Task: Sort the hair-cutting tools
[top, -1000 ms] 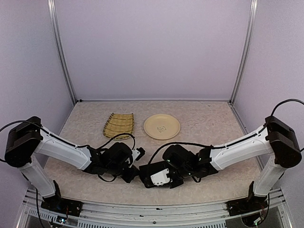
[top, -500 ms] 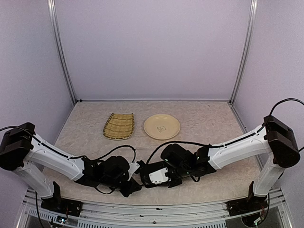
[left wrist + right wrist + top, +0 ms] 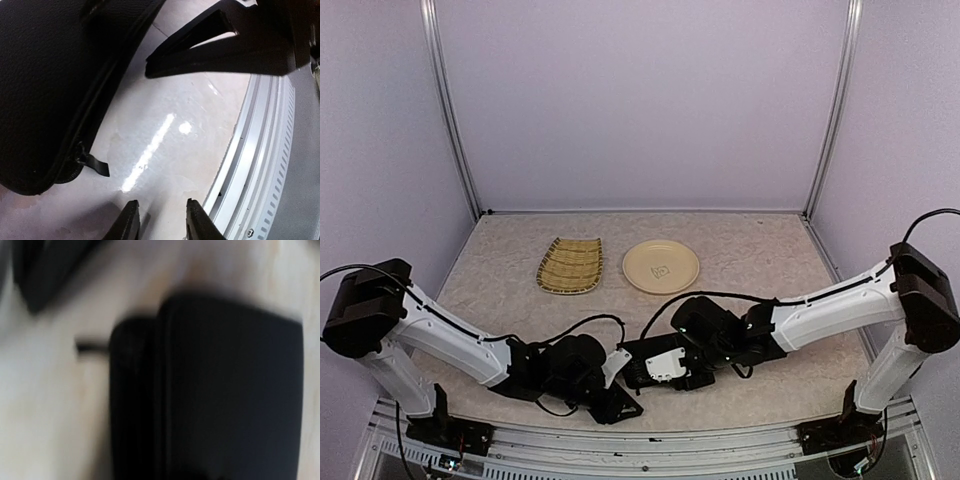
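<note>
Case (image 3: 45, 90) sits at the tabletop's near edge, seemingly zipped. Left hand (image 3: 160, 215) is open and empty beside its zip pull. Right hand's state can't be told. No tools show; they are probably inside.

The overhead view is bright, even and sharp. The left wrist view bows at its edges; glare streaks the table (image 3: 200, 100) ahead of the jaws of the left gripper (image 3: 160, 207). The right wrist view is blurred throughout.
</note>
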{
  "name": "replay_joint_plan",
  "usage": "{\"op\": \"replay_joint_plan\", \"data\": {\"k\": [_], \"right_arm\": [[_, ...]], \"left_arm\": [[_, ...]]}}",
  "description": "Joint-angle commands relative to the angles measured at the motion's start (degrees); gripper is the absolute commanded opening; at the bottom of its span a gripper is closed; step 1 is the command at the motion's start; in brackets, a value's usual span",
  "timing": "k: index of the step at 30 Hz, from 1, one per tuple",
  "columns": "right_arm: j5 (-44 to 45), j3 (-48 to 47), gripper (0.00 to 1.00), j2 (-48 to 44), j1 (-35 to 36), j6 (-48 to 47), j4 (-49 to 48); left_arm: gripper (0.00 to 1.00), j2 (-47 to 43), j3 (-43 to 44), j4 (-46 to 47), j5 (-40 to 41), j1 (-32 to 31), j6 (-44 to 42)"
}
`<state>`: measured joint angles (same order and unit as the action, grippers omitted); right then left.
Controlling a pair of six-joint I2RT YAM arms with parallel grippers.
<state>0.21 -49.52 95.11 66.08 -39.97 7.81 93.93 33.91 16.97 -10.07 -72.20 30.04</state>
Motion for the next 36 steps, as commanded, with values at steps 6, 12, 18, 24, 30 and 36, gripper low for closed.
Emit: {"op": "replay_joint_plan", "data": {"k": [6, 12, 18, 24, 30, 36], "right_arm": [[2.19, 7.60, 0.58, -14.20, -2.85, -1.40, 8.99], [3.36, 11.51, 0.62, -17.09, -7.17, -0.92, 9.01], [3.93, 13.38, 0.67, -17.20, -7.98, -0.11, 7.55], [10.82, 13.50, 0.67, -14.05, -8.43, 0.09, 3.35], [13.61, 13.24, 0.66, -9.05, -10.78, -1.33, -0.65], [10.77, 10.95, 0.65, -4.38, -11.44, -2.70, -2.82]], "left_arm": [[0.41, -9.61, 9.85, -17.58, 3.59, 0.00, -5.37], [0.58, -6.72, 13.74, -17.85, 14.70, 5.83, -8.60], [0.63, 2.03, 18.10, -12.93, 11.04, 12.44, -9.83], [0.63, 10.45, 22.10, -11.85, 8.38, 13.41, -11.82], [0.57, 11.84, 20.85, -11.74, 5.67, 12.84, -9.27], [0.55, 4.20, 13.55, -9.39, 9.65, 7.17, -3.31]]}}
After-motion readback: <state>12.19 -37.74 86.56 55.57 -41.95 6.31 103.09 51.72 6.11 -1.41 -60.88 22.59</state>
